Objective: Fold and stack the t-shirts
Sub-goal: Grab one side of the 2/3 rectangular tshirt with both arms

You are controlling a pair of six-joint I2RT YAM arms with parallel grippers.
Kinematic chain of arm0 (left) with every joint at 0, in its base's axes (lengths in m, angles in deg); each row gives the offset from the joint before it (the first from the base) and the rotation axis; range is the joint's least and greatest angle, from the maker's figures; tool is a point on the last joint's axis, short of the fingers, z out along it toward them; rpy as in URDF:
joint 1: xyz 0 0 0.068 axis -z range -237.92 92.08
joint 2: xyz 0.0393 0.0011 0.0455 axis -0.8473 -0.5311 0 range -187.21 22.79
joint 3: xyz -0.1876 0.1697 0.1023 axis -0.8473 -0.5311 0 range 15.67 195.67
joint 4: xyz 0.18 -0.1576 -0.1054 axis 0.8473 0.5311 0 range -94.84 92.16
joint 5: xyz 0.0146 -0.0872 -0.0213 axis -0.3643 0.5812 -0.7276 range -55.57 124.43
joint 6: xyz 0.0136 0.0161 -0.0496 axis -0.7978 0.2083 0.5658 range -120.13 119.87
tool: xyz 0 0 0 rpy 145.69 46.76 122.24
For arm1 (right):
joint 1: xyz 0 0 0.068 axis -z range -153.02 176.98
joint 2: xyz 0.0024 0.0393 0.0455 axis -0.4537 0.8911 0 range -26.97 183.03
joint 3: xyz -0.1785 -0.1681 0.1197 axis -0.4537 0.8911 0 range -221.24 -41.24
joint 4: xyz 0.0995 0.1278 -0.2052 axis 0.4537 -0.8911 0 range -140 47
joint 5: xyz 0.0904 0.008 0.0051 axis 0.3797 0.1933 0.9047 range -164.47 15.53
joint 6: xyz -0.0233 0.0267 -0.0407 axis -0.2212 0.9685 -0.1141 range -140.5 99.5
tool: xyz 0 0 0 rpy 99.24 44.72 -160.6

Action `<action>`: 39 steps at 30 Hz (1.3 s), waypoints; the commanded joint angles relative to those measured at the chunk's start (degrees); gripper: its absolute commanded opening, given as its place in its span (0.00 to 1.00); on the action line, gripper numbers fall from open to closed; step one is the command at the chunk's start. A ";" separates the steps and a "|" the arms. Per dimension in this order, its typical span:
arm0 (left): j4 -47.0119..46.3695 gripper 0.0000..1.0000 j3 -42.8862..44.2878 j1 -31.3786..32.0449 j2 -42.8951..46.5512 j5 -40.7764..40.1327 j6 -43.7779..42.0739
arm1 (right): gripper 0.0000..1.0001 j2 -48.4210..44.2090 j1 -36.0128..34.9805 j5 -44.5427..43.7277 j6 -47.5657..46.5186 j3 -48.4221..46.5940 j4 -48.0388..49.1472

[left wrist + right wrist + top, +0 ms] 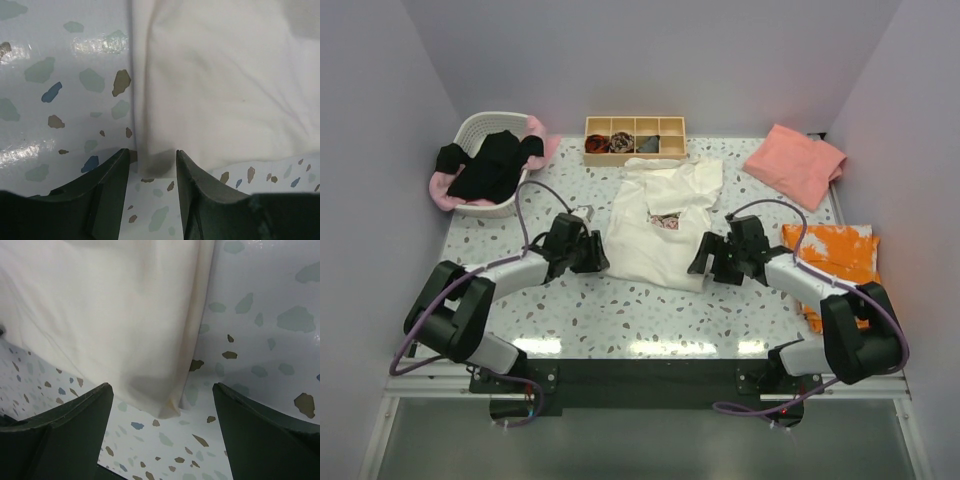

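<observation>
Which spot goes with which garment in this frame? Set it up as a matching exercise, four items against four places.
Items:
1 white t-shirt
2 black t-shirt
3 salmon-pink t-shirt
4 orange-and-white cloth

Places:
A draped over the white basket, far left
B far right corner
C centre, spread out
D right edge, near side

Pairs: 1-C, 2-A, 3-B, 4-D
</observation>
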 commanded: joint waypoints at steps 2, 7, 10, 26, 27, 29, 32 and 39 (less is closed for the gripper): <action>-7.69 0.47 -2.93 -0.25 0.35 4.31 0.85 | 0.85 -2.32 -0.07 3.86 3.51 3.24 5.78; -15.13 0.46 -6.87 -0.25 -3.50 10.71 3.04 | 0.78 0.65 -0.16 7.63 6.23 6.48 11.65; -18.67 0.38 -7.85 -0.25 -5.62 12.83 3.58 | 0.61 3.20 -0.16 8.42 7.20 7.02 14.64; -8.68 0.00 -15.67 5.72 7.88 13.46 7.61 | 0.00 -9.33 -1.56 6.94 6.85 11.15 3.43; -7.70 0.00 -16.28 6.86 9.39 12.67 8.32 | 0.00 -12.40 -2.17 6.85 7.03 11.76 2.28; -4.99 0.00 -17.78 10.81 13.51 11.79 11.13 | 0.00 -15.75 -2.97 6.23 8.17 13.43 -1.32; -3.48 0.00 -20.68 15.73 18.43 10.64 15.96 | 0.00 -21.90 -5.25 4.74 10.19 16.15 -5.98; 3.90 0.00 -26.83 22.07 30.22 5.99 23.70 | 0.00 -35.26 -14.99 1.66 18.27 22.66 -12.57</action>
